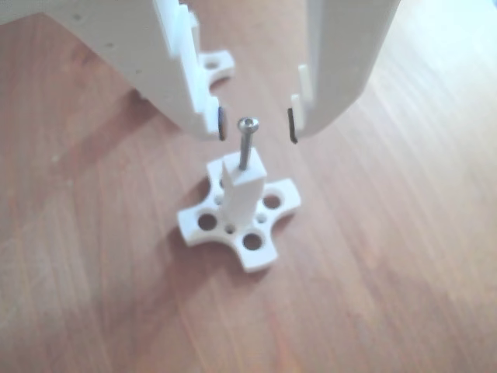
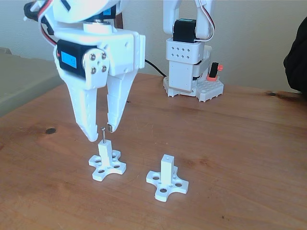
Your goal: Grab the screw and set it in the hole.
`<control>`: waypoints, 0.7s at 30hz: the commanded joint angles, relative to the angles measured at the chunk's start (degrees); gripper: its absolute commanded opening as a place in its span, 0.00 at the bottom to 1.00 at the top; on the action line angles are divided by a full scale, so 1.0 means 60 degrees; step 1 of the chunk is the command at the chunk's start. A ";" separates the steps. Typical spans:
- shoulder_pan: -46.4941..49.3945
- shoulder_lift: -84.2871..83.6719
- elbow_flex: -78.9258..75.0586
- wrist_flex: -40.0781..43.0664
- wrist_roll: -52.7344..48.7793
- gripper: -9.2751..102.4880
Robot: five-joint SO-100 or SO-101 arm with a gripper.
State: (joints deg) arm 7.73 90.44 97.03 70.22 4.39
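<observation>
The silvery screw point(image 1: 247, 142) stands upright in the hole on top of a white post point(image 1: 242, 190) with a cross-shaped base. In the fixed view the screw point(image 2: 103, 135) pokes up from the left post point(image 2: 105, 154). My white gripper point(image 1: 256, 126) is open, its two fingers on either side of the screw head, apart from it. In the fixed view the gripper point(image 2: 100, 132) hangs straight above that post, fingertips level with the screw's top. Nothing is between the fingers but the free-standing screw.
A second white post point(image 2: 167, 170) with a cross base stands to the right, its top hole bare. The arm's base point(image 2: 188, 72) sits at the back of the wooden table point(image 2: 240, 143). In the wrist view the second post's cross base point(image 1: 217, 64) lies partly behind the gripper. A dark object point(image 2: 298, 57) is at the right edge.
</observation>
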 commanded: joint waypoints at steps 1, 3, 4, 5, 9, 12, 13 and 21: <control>0.0044 0.0205 -0.0645 -0.0088 -0.0088 0.17; 0.0044 0.0190 -0.0659 -0.0088 -0.0088 0.17; 0.0044 0.0190 -0.0659 -0.0088 -0.0103 0.17; 0.0059 0.0176 -0.0659 -0.0088 -0.0103 0.17; 0.0073 0.0146 -0.0659 -0.0117 -0.0117 0.17; 0.0088 0.0132 -0.0659 -0.0117 -0.0132 0.17; 0.0103 0.0132 -0.0645 -0.0132 -0.0132 0.17; 0.0117 0.0103 -0.0645 -0.0161 -0.0176 0.16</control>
State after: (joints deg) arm 7.73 89.91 97.03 70.22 4.39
